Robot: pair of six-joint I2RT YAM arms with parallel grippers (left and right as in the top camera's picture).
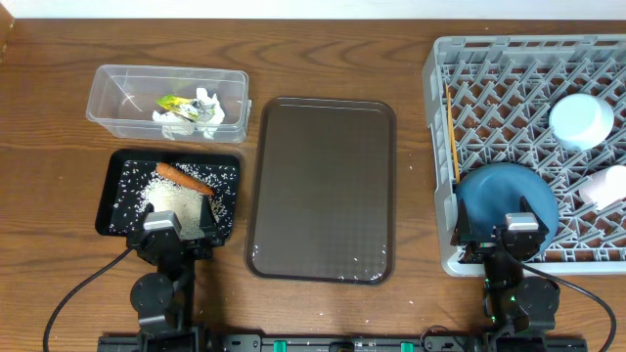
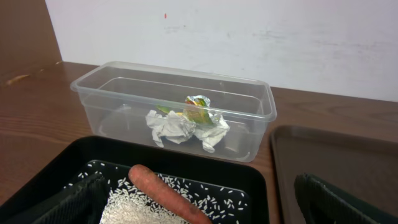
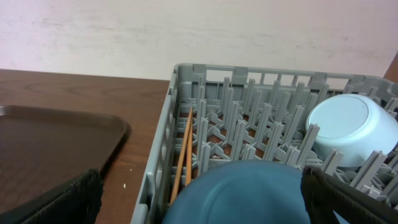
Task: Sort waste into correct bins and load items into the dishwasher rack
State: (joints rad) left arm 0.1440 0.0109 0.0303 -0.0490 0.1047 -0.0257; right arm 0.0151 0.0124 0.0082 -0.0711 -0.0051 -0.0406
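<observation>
Your left fingers (image 2: pixel 68 202) stand wide apart and hold nothing. They hang over the 6 o'clock edge of the black tray (image 1: pixel 112 210). In that tray the carrot (image 1: pixel 184 178) lies across a heap of rice (image 1: pixel 176 203), with more grains scattered round it. Just at 12 o'clock from the tray sits the tub (image 1: pixel 108 103). In it the paper (image 1: pixel 181 119) and the wrapper (image 1: pixel 176 101) lie touching, near its middle. The brown tray (image 1: pixel 321 186) lies mid-surface, at 3 o'clock from both bins, with a few white specks by its 6 o'clock rim.

Your right fingers (image 3: pixel 348 199) are also spread wide and empty. They sit at the 6 o'clock edge of the rack (image 1: pixel 509 59), just over the dish (image 1: pixel 504 196). The rack fills the 3 o'clock side of the surface. The chopsticks (image 1: pixel 453 132) lie along its 9 o'clock wall. The bowl (image 1: pixel 581 119) rests among the pegs at 1 o'clock from the dish. The cup (image 1: pixel 611 186) lies at the rack's 3 o'clock edge, partly cut off from view.
</observation>
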